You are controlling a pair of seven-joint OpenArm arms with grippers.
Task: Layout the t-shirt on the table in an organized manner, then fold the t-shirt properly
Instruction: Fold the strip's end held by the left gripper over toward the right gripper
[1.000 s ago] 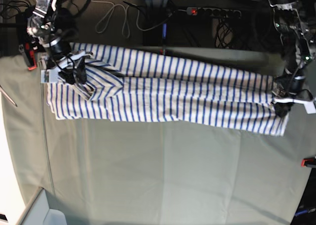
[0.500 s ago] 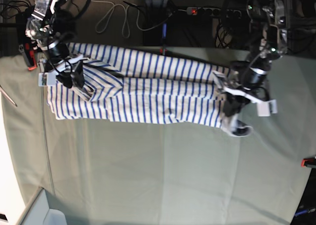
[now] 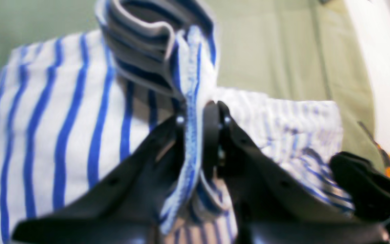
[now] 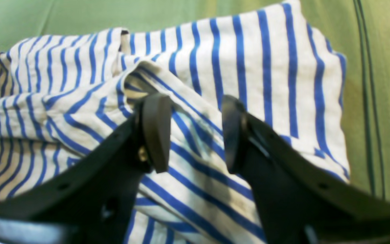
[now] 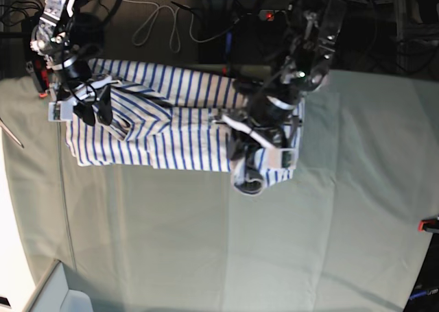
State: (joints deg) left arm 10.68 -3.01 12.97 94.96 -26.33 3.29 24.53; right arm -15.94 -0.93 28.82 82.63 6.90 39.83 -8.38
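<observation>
We see the left gripper (image 3: 198,115) clamped on the t-shirt (image 5: 171,130) hem above the bench (image 5: 240,243); right gripper (image 4: 191,132) gapes, empty, over the sleeve. Risk: the unpinned end drags, skewing the fold.

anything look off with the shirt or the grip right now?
Nothing damaged. The t-shirt is mid-fold, its end bunched where the left gripper pinches the hem. The right gripper sits open over a rumpled sleeve area, which isn't flat on the table.
</observation>
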